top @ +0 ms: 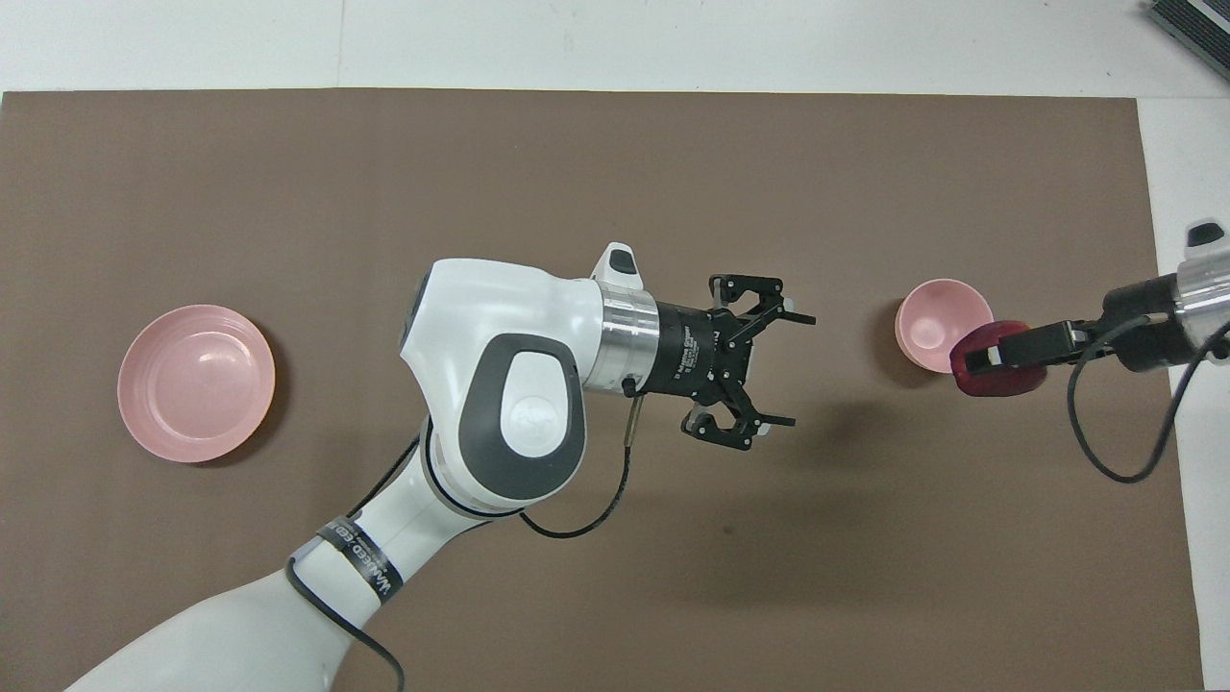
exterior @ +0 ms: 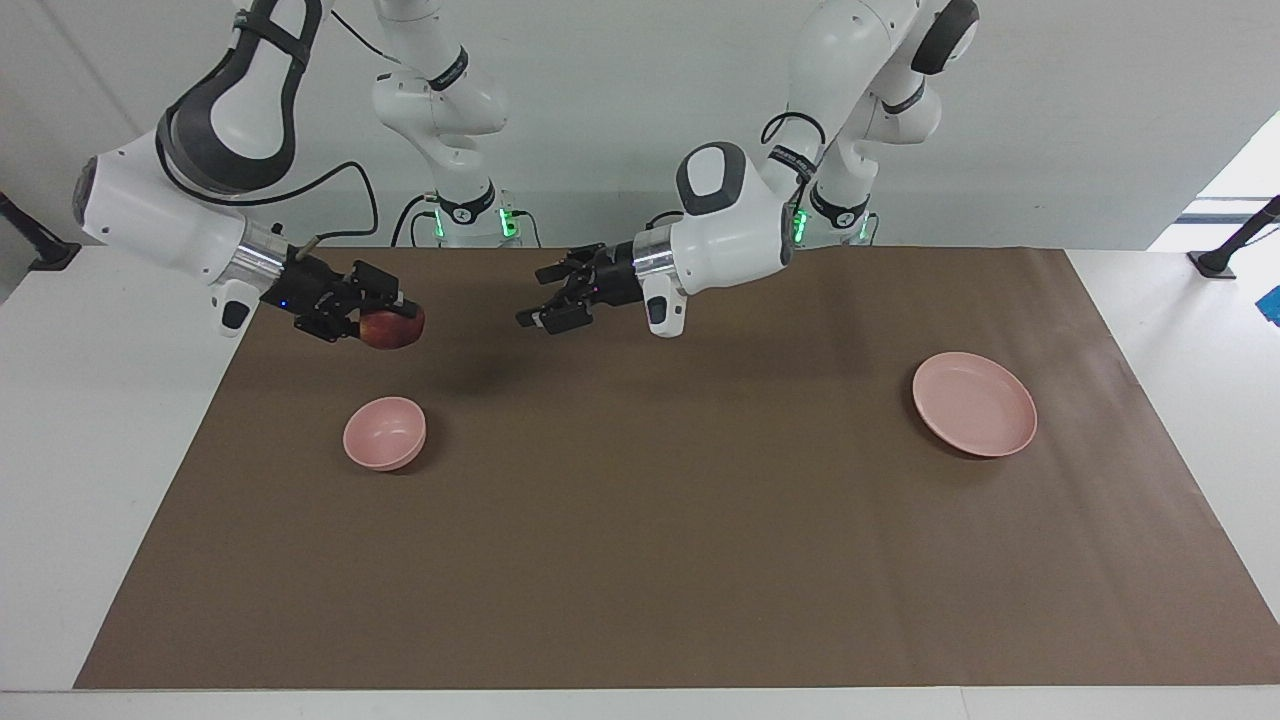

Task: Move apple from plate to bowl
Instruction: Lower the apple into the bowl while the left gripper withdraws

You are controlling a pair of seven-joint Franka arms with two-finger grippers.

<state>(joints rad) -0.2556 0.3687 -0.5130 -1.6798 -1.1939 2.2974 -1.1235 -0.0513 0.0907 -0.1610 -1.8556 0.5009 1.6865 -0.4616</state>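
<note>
My right gripper (exterior: 400, 318) is shut on the dark red apple (exterior: 392, 331) and holds it in the air beside the small pink bowl (exterior: 385, 432). In the overhead view the apple (top: 999, 365) overlaps the bowl's (top: 937, 322) rim. The bowl is empty. The flat pink plate (exterior: 974, 403) lies empty toward the left arm's end of the table; it also shows in the overhead view (top: 196, 382). My left gripper (exterior: 535, 296) is open and empty, up over the middle of the mat; it also shows in the overhead view (top: 793, 369).
A brown mat (exterior: 640, 560) covers most of the white table. The left arm's elbow and forearm (top: 500, 384) hang over the mat between plate and bowl.
</note>
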